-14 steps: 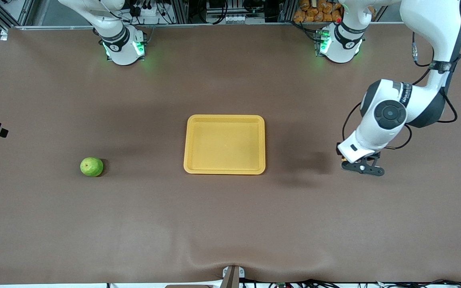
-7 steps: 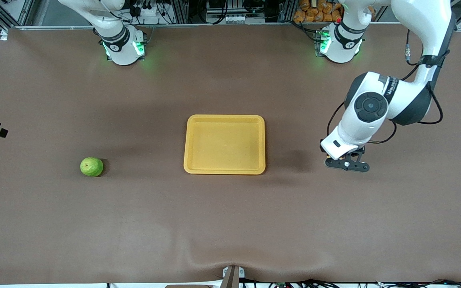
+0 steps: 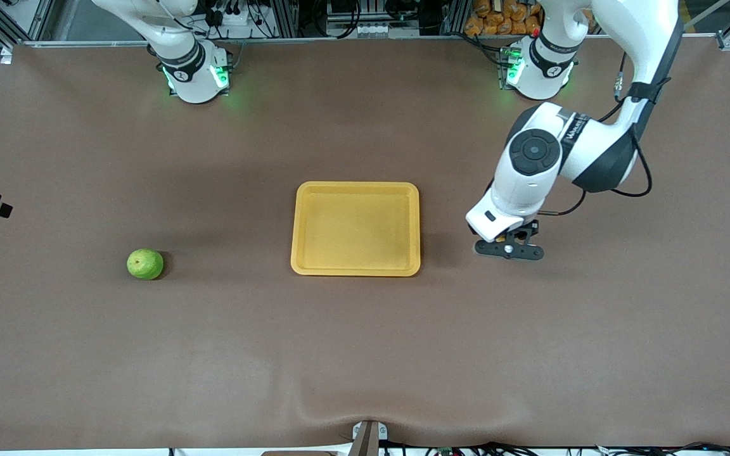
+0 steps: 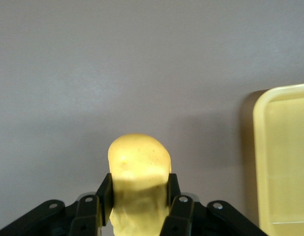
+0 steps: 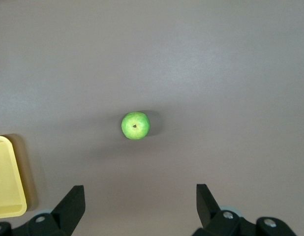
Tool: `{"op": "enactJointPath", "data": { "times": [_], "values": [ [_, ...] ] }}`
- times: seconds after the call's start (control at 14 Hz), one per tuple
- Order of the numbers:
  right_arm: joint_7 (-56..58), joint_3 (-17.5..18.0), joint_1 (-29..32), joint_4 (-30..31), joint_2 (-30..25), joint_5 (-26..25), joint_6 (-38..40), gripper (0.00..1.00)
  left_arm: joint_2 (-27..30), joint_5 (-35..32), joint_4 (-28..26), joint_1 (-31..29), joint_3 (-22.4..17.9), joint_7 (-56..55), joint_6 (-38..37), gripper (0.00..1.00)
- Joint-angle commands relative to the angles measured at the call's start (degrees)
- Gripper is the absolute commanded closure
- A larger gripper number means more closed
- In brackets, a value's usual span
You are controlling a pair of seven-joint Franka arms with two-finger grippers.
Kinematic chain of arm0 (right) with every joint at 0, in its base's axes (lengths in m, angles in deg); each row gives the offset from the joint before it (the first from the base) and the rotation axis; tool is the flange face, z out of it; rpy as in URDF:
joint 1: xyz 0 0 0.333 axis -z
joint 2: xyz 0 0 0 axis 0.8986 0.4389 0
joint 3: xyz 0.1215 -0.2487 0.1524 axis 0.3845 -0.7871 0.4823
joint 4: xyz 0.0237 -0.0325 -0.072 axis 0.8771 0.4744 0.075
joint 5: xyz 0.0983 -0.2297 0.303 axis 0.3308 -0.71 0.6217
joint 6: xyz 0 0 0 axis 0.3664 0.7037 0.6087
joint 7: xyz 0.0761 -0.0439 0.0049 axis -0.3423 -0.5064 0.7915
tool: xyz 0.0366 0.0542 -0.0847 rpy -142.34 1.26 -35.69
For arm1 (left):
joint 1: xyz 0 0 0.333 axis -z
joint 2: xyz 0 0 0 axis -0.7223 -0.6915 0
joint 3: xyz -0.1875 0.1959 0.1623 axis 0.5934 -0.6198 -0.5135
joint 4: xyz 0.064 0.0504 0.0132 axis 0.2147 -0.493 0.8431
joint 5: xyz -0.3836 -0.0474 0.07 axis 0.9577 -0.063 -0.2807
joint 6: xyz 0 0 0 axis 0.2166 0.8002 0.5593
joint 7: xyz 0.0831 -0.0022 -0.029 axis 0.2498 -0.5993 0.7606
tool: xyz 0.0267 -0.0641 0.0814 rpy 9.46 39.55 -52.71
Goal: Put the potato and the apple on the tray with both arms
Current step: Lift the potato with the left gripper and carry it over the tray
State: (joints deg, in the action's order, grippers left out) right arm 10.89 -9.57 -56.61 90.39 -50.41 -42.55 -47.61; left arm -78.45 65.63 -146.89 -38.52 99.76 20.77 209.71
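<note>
The brown surface (image 3: 365, 354) carries the yellow tray (image 3: 355, 271) at its middle. The left hand (image 3: 508, 249) hangs over the surface beside the tray, toward the left arm's end, pinching the potato (image 4: 138, 164). The right hand (image 5: 138, 206) hangs high over the apple (image 3: 145, 264), fingers spread. The apple lies toward the right arm's end.

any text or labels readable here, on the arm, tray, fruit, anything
Left arm: one strip of pale lettering on the dark band by the round joint cap, too small to read.
Tray, apple, potato held in the left gripper: no text.
Right gripper, above the apple: no text.
</note>
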Motion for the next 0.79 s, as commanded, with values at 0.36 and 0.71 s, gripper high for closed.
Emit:
{"op": "enactJointPath", "data": {
  "times": [0.36, 0.71],
  "values": [
    [-0.2, 0.2, 0.3, -1.1, 0.1, 0.6, 1.1, 0.0, -13.8, -1.2, 14.7, 11.3, -0.2, -13.5, -1.7, 1.0],
    [-0.2, 0.2, 0.3, -1.1, 0.1, 0.6, 1.1, 0.0, -18.4, -1.2, 16.6, 15.4, -0.2, -20.2, -1.7, 1.0]
  ]
}}
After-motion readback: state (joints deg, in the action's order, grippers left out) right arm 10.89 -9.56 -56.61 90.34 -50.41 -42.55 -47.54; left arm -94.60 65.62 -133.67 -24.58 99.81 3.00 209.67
